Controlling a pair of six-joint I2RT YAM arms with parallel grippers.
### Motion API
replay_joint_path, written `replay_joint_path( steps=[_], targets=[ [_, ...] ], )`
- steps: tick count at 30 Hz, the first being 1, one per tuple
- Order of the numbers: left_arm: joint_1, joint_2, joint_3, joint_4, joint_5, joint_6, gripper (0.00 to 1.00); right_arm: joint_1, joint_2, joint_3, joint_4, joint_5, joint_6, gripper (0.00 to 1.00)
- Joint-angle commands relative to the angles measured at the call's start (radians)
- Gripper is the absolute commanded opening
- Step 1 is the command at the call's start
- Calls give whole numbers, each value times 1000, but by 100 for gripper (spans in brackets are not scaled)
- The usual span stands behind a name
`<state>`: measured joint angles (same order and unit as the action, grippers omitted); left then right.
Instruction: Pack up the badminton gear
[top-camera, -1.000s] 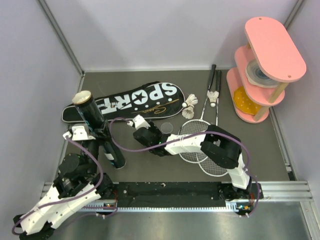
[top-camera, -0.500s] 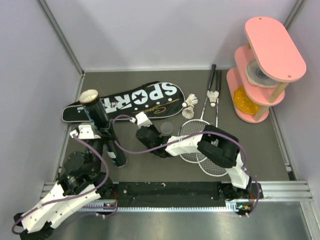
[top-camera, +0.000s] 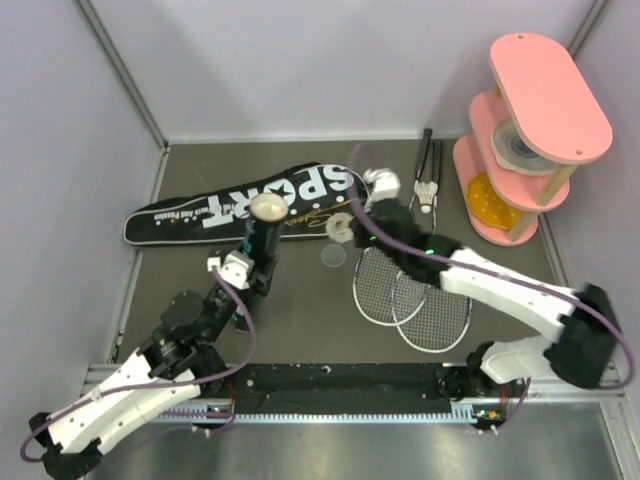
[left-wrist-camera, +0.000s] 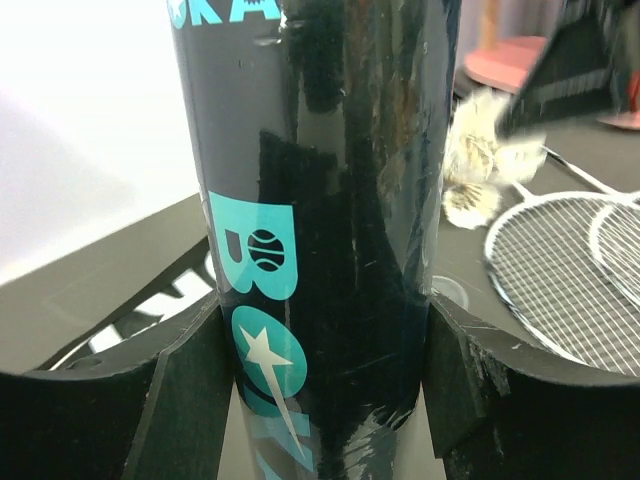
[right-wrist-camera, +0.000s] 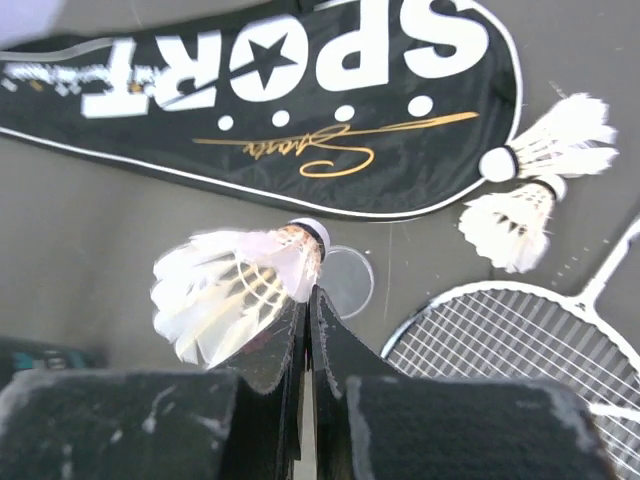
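**Grips at both arms, badminton pack-up**

Top view.
- Left gripper clasps the long black shuttle tube. The tube stands roughly upright at 9 o'clock of table centre, open mouth toward the camera.
- Black racket-shaped "SPORT" bag lies flat at 10 to 11 o'clock.
- Right gripper sits at centre, closed on a white feather shuttlecock.
- Small clear round disc lies on the dark grey table, just beside the shuttlecock at its 6 o'clock.
- Two thin silver-framed rackets with black handles have their heads overlapping at 4 o'clock and their handles reaching to 1 o'clock.
- One more loose shuttlecock lies against the racket shafts.
- Pink tiered stand sits at 2 o'clock.

Left wrist view.
- The tube, with teal print, fills the middle.
- Both fingers press its wall, and the jaws are spread to the tube's width.
- Blurred white feathers show at 2 o'clock. Cannot tell which shuttlecock they belong to.
- Racket heads sit at 4 o'clock.

Right wrist view.
- The jaws are pressed together, tips pinching the held shuttlecock near its cork end, with the skirt fanned toward 9 o'clock.
- The bag spans 10 to 1 o'clock.
- A pair of white shuttlecocks lies at 2 to 3 o'clock, off the bag's rounded end and close together.
- The disc shows partly behind the cork.
- A racket head sits at 4 o'clock.
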<state>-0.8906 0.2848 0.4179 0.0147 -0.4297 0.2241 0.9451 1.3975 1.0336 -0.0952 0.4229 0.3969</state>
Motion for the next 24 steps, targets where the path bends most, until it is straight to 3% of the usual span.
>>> replay_joint_path(
  steps=[1, 5, 10, 18, 24],
  targets=[
    [1, 89, 88, 67, 268, 40, 41, -119, -254, -46, -268, -337, 135, 0],
    [1, 192, 156, 19, 400, 83, 41, -195, -426, -12, -394, -482, 151, 0],
    [2, 244, 162, 33, 410, 146, 35, -246, -543, 72, -520, -565, 174, 0],
    [-4, 122, 15, 149, 485, 162, 36, -246, -582, 279, -618, -771, 172, 0],
    [-11, 146, 10, 142, 479, 156, 34, -246, -536, 431, -695, -886, 178, 0]
  ],
)
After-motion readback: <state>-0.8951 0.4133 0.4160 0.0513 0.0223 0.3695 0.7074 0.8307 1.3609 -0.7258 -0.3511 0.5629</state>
